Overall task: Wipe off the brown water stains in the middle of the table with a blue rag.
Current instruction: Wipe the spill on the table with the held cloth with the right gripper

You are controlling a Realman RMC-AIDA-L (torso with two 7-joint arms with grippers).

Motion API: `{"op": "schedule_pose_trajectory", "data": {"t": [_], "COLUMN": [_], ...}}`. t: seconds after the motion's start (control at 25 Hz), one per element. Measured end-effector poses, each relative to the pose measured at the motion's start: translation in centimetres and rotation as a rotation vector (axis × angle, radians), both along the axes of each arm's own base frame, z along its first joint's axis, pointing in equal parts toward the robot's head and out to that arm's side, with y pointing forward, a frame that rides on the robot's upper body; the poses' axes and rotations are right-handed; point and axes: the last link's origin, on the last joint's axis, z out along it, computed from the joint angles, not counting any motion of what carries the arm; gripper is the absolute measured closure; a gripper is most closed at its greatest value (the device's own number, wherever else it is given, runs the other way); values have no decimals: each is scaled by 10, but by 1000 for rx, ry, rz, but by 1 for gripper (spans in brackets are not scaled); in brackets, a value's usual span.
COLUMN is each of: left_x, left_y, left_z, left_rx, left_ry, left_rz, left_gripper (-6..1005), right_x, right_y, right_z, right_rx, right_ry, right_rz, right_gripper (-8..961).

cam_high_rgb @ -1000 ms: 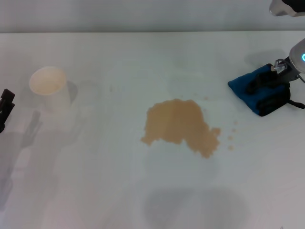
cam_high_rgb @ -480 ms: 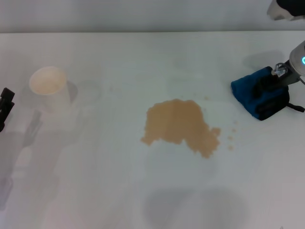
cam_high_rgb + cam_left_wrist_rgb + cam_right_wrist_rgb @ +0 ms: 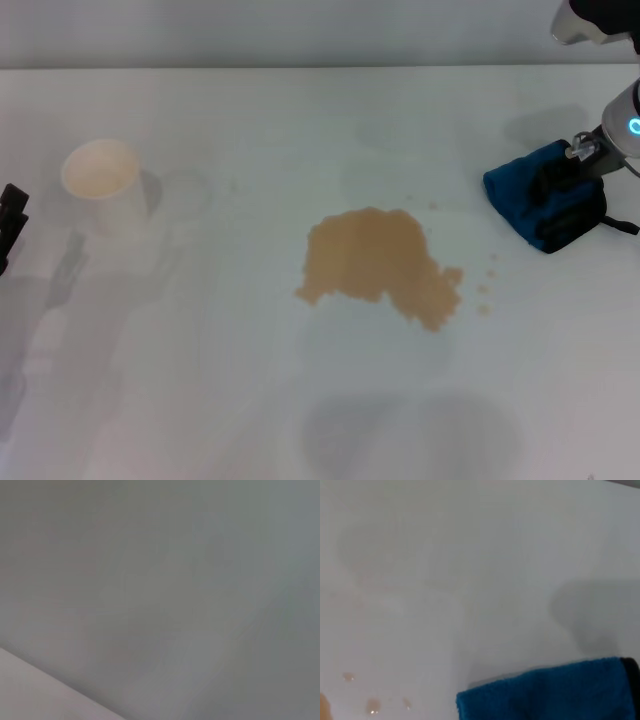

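Observation:
The brown water stains (image 3: pixel 378 265) spread over the middle of the white table (image 3: pixel 250 400), with tiny droplets (image 3: pixel 486 288) to their right. The blue rag (image 3: pixel 525 196) sits bunched up at the far right, apart from the stains. My right gripper (image 3: pixel 562 203) is shut on the rag, its black fingers pressed into the cloth. In the right wrist view the blue rag (image 3: pixel 550 695) fills one corner and the droplets (image 3: pixel 372 707) lie nearby. My left gripper (image 3: pixel 12 215) is parked at the table's left edge.
A white paper cup (image 3: pixel 105 180) with a beige inside stands upright at the left, between the left gripper and the stains. The left wrist view shows only a blank grey surface.
The right gripper has barely moved the rag, and the cloth is about as bunched as a second ago. The left arm, cup and stains have not moved.

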Motion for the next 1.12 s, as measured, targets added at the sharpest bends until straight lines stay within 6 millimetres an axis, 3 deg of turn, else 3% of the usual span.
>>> {"op": "schedule_pose_trajectory", "data": {"t": [0.36, 0.44, 0.76, 1.12], "left_x": [0, 1, 2, 2], "left_y": [1, 2, 5, 5], "left_z": [2, 3, 5, 5], "left_rx": [9, 11, 18, 20], "left_ry": [1, 3, 9, 11], "left_rz": [-3, -6, -15, -18], "left_gripper": [105, 104, 106, 106], "right_x": [-2, -2, -5, -28], "right_y": [0, -1, -2, -6], "right_z": [1, 0, -5, -22], "right_rx": [-18, -28, -49, -130], "right_ry": [-12, -22, -31, -6], "right_rz": [8, 12, 28, 105], "right_gripper": [745, 858, 860, 887]}}
